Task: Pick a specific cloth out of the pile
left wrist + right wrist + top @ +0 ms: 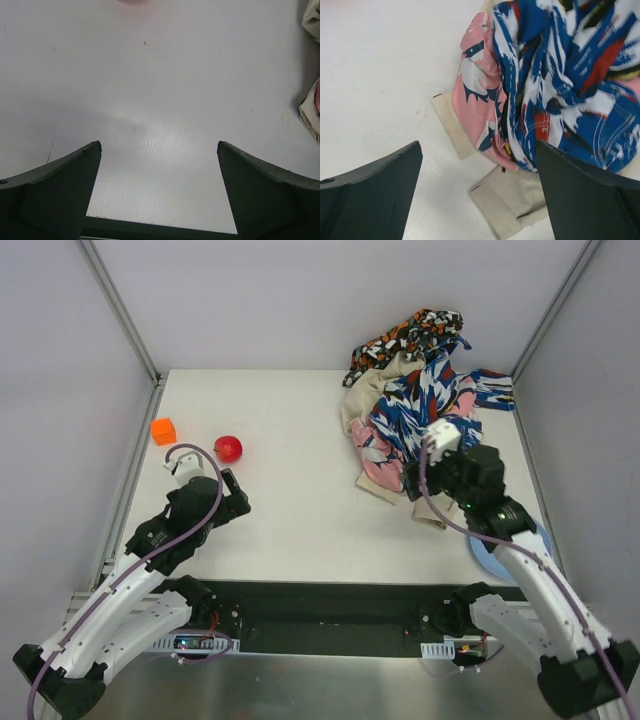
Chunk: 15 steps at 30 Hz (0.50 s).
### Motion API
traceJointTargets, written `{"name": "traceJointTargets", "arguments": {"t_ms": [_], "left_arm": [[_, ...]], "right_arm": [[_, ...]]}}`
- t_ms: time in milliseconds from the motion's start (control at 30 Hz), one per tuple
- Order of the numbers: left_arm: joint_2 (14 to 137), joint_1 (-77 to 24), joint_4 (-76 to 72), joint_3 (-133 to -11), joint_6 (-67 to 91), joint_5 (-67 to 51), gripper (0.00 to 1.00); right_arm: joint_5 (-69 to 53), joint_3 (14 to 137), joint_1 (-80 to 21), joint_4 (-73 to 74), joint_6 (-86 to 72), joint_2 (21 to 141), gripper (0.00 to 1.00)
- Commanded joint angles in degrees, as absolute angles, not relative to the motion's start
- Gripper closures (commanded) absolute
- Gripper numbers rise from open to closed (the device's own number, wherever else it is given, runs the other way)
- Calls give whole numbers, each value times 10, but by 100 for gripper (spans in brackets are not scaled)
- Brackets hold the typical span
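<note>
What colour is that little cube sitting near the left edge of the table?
Orange. The cube shows best in the top external view.

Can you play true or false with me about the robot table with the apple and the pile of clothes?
1. The apple sits right of the orange cube. True.
2. The right gripper holds a cloth. False: its jaws are open, above the near edge of the pile.
3. The pile lies at the far right corner of the table. True.
4. The left gripper is over the pile. False: it hovers open over bare table, near the apple.
5. The beige cloth lies on top of the blue patterned cloth. False: the beige one peeks out from underneath.
</note>
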State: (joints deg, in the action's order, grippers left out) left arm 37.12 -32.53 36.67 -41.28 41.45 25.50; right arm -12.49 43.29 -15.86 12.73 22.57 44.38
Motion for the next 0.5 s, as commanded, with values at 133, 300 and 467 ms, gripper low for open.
{"name": "traceJointTargets", "arguments": {"t_ms": [133,300,467], "left_arm": [[356,-321,370,-400,433,278,1],[356,-321,371,-399,438,285,1],[354,-321,370,-397,441,293,1]], "right_arm": [[88,547,-300,62,563,726,5],[113,650,-299,51,551,890,4],[119,771,-284,147,493,1035,4]]}}
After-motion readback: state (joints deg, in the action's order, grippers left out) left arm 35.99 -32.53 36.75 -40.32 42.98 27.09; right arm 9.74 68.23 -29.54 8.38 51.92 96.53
